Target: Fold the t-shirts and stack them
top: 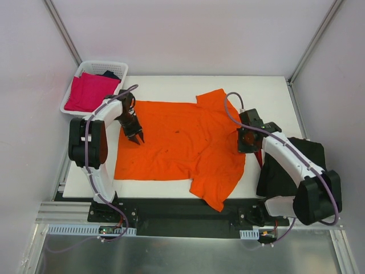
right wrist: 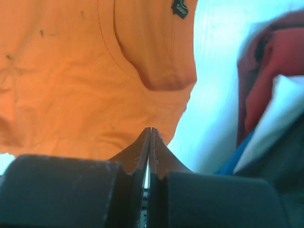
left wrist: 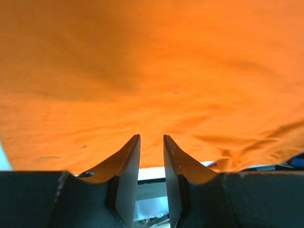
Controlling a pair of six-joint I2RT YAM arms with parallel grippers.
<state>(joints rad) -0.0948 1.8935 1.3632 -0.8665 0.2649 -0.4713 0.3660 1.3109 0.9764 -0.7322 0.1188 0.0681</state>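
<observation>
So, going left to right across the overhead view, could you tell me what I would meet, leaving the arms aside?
White basket holding a magenta shirt → orange t-shirt → black cloth pile.

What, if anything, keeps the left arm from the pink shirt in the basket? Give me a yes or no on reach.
Probably yes. The pink shirt lies uncovered on top in the basket, close by the left arm, whose jaws hang empty over the orange shirt. Nothing stands between.
</observation>
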